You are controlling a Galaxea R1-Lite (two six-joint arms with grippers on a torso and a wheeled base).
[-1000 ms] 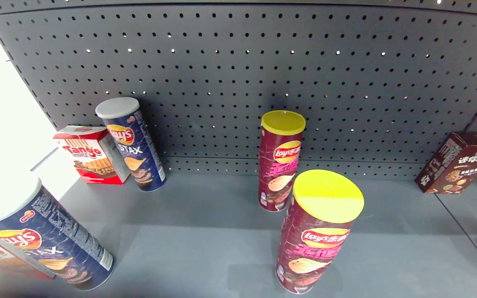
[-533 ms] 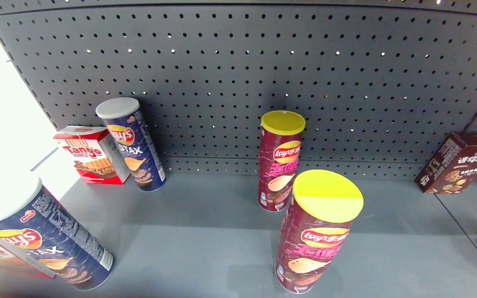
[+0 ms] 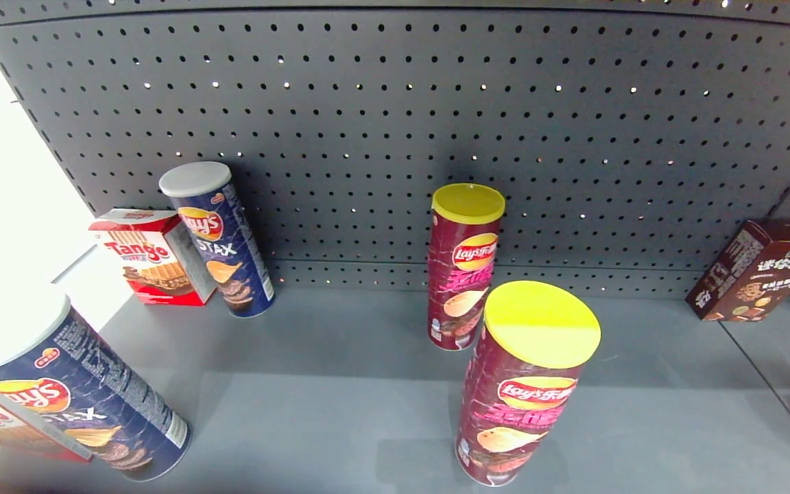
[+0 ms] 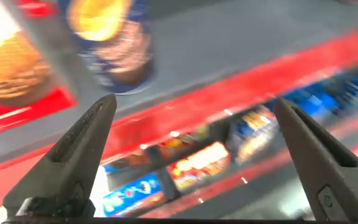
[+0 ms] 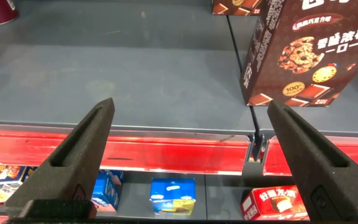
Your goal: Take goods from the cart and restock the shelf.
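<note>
The left claw [image 4: 194,102] hangs with its two dark fingers [image 4: 73,162] spread wide and nothing between them, just off the near edge of a grey shelf [image 4: 229,37]. On the shelf stands a blue chip can [image 4: 110,43], and close beside it a red box [image 4: 11,81]. A red edge strip [image 4: 241,74] runs along the shelf front. Under it, blurred packets [image 4: 197,165] in blue, red and yellow lie on a lower level.

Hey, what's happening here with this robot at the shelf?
The robot faces a grey shelf holding two maroon chip cans, two blue chip cans and snack boxes. The left gripper and right gripper are both open and empty, near the shelf's red front edge. No goods are being handled at this moment.
</note>
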